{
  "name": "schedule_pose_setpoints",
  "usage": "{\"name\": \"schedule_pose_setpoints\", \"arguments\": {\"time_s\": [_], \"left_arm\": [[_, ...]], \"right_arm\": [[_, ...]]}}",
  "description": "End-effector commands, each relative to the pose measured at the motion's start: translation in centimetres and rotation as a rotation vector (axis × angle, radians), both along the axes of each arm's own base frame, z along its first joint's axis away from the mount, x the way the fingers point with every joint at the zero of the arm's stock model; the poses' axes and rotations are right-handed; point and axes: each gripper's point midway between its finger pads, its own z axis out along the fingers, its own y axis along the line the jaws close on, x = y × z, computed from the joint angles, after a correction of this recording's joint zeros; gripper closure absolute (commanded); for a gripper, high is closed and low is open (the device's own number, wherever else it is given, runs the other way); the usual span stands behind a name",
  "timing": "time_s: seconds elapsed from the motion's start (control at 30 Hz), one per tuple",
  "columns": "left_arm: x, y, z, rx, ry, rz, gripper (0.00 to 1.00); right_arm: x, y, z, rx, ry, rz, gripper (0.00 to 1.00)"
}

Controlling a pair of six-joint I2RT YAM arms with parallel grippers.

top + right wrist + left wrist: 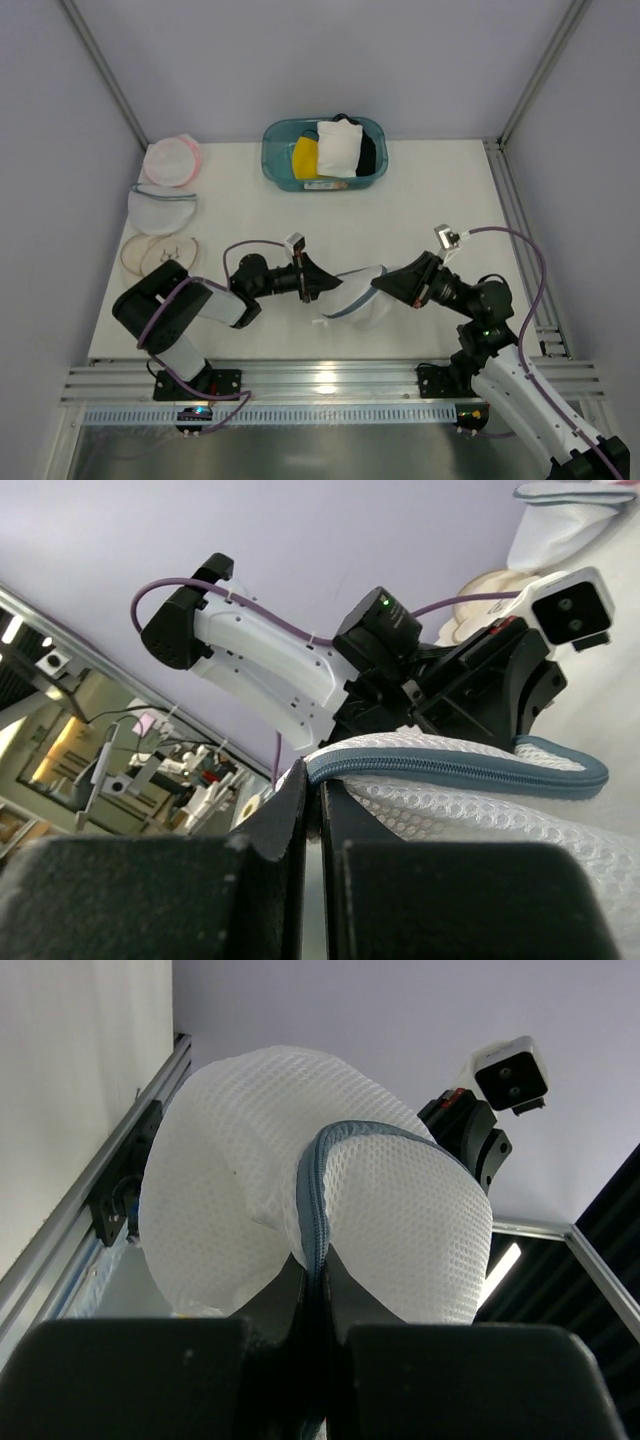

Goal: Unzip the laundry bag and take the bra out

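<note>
Nearest you, at the 6 o'clock edge of the tabletop (430, 190), your left claw (318, 285) and right claw (378, 288) are both clamped on the laundry bag (352, 300), at its 9 and 3 (the left pinches the zipper rim). You cannot read its contents through the mesh. Bare tabletop lies between it and the bin (272, 160) at 12.

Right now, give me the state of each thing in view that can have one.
laundry bag: pinched between both tools, zipper shut where visible.
left tool: shut on the zipper rim.
right tool: shut on the laundry bag.
blue bin: open-topped, holding cloth items.
pink-rimmed pouch: lying flat, untouched.
</note>
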Motion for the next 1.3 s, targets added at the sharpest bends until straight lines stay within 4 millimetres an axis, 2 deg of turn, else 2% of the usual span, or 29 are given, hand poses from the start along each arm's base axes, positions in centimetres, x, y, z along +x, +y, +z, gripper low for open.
{"name": "schedule_pose_setpoints", "arguments": {"time_s": [0.0, 0.03, 0.07, 0.1, 0.13, 0.17, 0.2, 0.23, 0.27, 0.3, 0.4, 0.43, 0.47, 0.53, 0.57, 0.6, 0.63, 0.67, 0.7, 0.73, 0.77, 0.8, 0.87, 0.93, 1.0, 1.1, 1.23, 1.27], "left_arm": [[-1.3, 0.0, 5.6, -0.185, -0.242, -0.027, 1.00], [-1.1, 0.0, 5.1, -0.172, -0.235, -0.017, 1.00], [-0.9, 0.0, 4.4, -0.153, -0.225, -0.006, 1.00], [-0.5, -0.2, 3.5, -0.120, -0.208, 0.002, 1.00], [-0.2, -0.4, 2.5, -0.083, -0.225, 0.016, 1.00], [0.1, -0.5, 1.6, -0.048, -0.217, 0.024, 1.00], [0.5, -0.7, 1.0, -0.024, -0.220, 0.036, 1.00], [0.8, -0.8, -0.2, 0.022, -0.217, 0.043, 1.00], [1.1, -0.9, -0.7, 0.042, -0.213, 0.052, 1.00], [1.2, -0.9, -0.8, 0.049, -0.218, 0.056, 1.00], [2.2, -1.2, -1.1, 0.086, -0.224, 0.091, 1.00], [2.5, -1.2, -1.1, 0.096, -0.226, 0.104, 1.00], [2.7, -1.1, -2.1, 0.145, -0.215, 0.112, 1.00], [3.7, -0.8, -1.8, 0.192, -0.242, 0.173, 1.00], [4.0, -0.3, -3.7, 0.289, -0.229, 0.191, 1.00], [4.3, 0.2, -2.9, 0.312, -0.253, 0.229, 1.00], [4.6, 0.8, -3.2, 0.358, -0.259, 0.262, 1.00], [5.6, 2.1, -5.1, 0.487, -0.222, 0.341, 1.00], [5.9, 2.9, -5.3, 0.547, -0.250, 0.376, 1.00], [6.2, 3.7, -4.1, 0.567, -0.279, 0.430, 1.00], [7.0, 4.6, -3.9, 0.614, -0.286, 0.498, 1.00], [6.8, 5.5, -4.7, 0.672, -0.269, 0.518, 1.00], [7.3, 6.7, -4.6, 0.691, -0.249, 0.589, 1.00], [7.5, 7.3, -4.9, 0.697, -0.208, 0.641, 1.00], [7.6, 8.1, -6.1, 0.734, -0.180, 0.714, 1.00], [7.9, 8.8, -7.2, 0.746, -0.131, 0.825, 1.00], [7.5, 8.1, -7.2, 0.723, -0.081, 0.900, 1.00], [7.7, 8.2, -7.0, 0.708, -0.056, 0.930, 1.00]], "right_arm": [[2.3, -0.6, -1.7, -0.144, 0.065, -0.133, 0.96], [3.1, -1.0, -2.3, -0.193, 0.083, -0.187, 0.96], [5.0, -2.3, -3.5, -0.277, 0.078, -0.320, 0.96], [5.2, -3.4, -6.5, -0.390, 0.185, -0.368, 0.96], [5.7, -4.2, -6.0, -0.429, 0.180, -0.422, 0.83], [6.1, -5.2, -6.9, -0.498, 0.186, -0.474, 0.59], [6.3, -6.3, -8.2, -0.560, 0.233, -0.529, 0.30], [6.5, -6.9, -8.0, -0.581, 0.230, -0.556, 0.25], [6.3, -7.3, -8.6, -0.612, 0.249, -0.565, 0.20], [6.5, -7.7, -8.7, -0.624, 0.254, -0.592, 0.13], [6.5, -8.5, -9.6, -0.663, 0.287, -0.620, 0.03], [6.6, -8.6, -9.9, -0.676, 0.296, -0.626, 0.01], [6.5, -8.9, -10.6, -0.702, 0.321, -0.631, 0.01], [6.7, -9.4, -11.2, -0.736, 0.333, -0.650, 0.01], [6.5, -9.4, -11.5, -0.750, 0.342, -0.644, 0.01], [6.5, -9.5, -11.4, -0.755, 0.331, -0.644, 0.01], [6.4, -9.3, -11.3, -0.750, 0.320, -0.630, 0.00], [6.3, -9.1, -11.1, -0.742, 0.307, -0.622, 0.00], [6.1, -8.9, -10.6, -0.727, 0.284, -0.613, 0.01], [5.8, -8.5, -10.3, -0.720, 0.261, -0.578, 0.01], [5.7, -8.1, -10.1, -0.711, 0.244, -0.557, 0.00], [5.5, -7.7, -10.0, -0.707, 0.236, -0.534, 0.01], [4.9, -6.5, -9.7, -0.694, 0.208, -0.459, 0.02], [4.6, -5.8, -9.8, -0.699, 0.199, -0.417, 0.03], [3.9, -4.5, -9.7, -0.698, 0.168, -0.368, 0.04], [3.1, -2.5, -9.8, -0.708, 0.138, -0.308, 0.05], [2.7, -0.4, -10.5, -0.728, 0.130, -0.256, 0.06], [2.8, 0.1, -10.0, -0.709, 0.112, -0.252, 0.06]]}}
